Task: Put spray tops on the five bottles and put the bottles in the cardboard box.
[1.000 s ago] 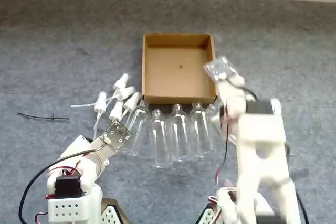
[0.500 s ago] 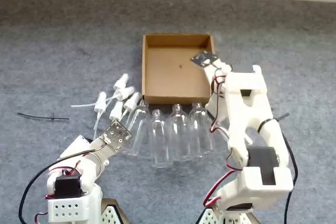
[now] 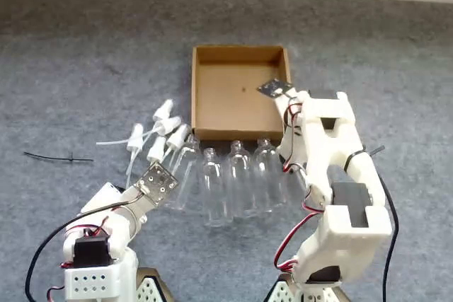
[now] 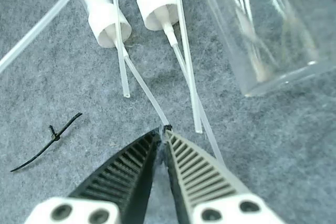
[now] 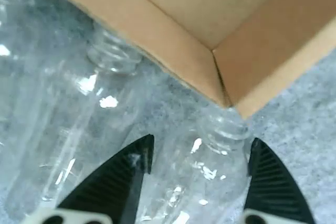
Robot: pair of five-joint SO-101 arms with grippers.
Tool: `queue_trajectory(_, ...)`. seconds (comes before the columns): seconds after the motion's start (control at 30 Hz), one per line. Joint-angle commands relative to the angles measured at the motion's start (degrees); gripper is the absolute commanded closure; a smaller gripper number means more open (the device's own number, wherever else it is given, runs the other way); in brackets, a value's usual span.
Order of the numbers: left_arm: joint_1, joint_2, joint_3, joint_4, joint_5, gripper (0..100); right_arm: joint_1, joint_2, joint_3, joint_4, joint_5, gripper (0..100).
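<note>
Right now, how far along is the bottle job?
Done: nothing; the cardboard box is empty. In hand: the right gripper is open around an uncapped bottle by the box corner; the left gripper is shut by the loose spray tops. Left: cap and box every bottle.

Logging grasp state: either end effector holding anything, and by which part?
Nothing held. Right end effector open over a bottle; left end effector shut, tips by a tube.
</note>
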Motion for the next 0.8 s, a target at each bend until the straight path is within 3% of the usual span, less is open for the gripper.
queue_trajectory(0.0, -0.5, 0.0, 1.1, 1.8, -0.8, 99, 2.8, -0.6, -3.2, -0.6, 0.2, 79.6)
queue_trajectory(0.2, -0.4, 0.0, 1.1, 1.6, -0.8, 99, 5.8, -0.6, -3.4, -0.6, -0.4, 90.6)
queue_trajectory(0.43, -0.5, 0.0, 0.9, -1.9, -1.0, 99, 6.8, -0.6, -9.0, -0.1, -9.2, 98.7)
queue_trajectory(0.63, -0.7, 0.0, -0.4, -8.5, -0.7, 99, 9.5, -1.5, -13.7, 0.0, -18.4, 99.5)
queue_trajectory(0.77, -2.8, 0.0, -5.2, -8.0, 3.3, 99, 10.0, -8.5, -12.6, -0.7, -18.7, 99.5)
